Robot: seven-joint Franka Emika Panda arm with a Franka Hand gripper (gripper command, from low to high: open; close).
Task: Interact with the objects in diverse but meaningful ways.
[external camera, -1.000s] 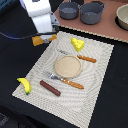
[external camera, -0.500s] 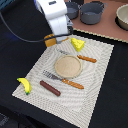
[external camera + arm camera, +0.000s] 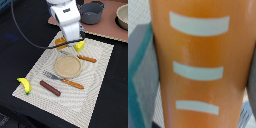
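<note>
In the wrist view the orange-brown bun [image 3: 198, 65] with white stripes fills the picture, pressed between a grey finger [image 3: 140, 75] and a dark one at the opposite edge. In the exterior view my gripper [image 3: 65, 45] is shut on the bun [image 3: 60, 43], holding it well above the mat's far part beside the yellow cheese wedge [image 3: 79, 46]. The banana [image 3: 24, 85] and the sausage [image 3: 50, 88] lie at the mat's near corner on the exterior view's left.
A tan round plate [image 3: 67, 66] sits mid-mat, with an orange-handled fork [image 3: 62, 80] in front of it and a knife [image 3: 86, 58] behind. Two grey pots [image 3: 92, 11] [image 3: 122, 15] stand on a board at the back. The arm's cable loops on the left.
The gripper has carried the bun toward the exterior view's right, from beyond the mat's left corner to a spot next to the cheese wedge. The other items have not moved.
</note>
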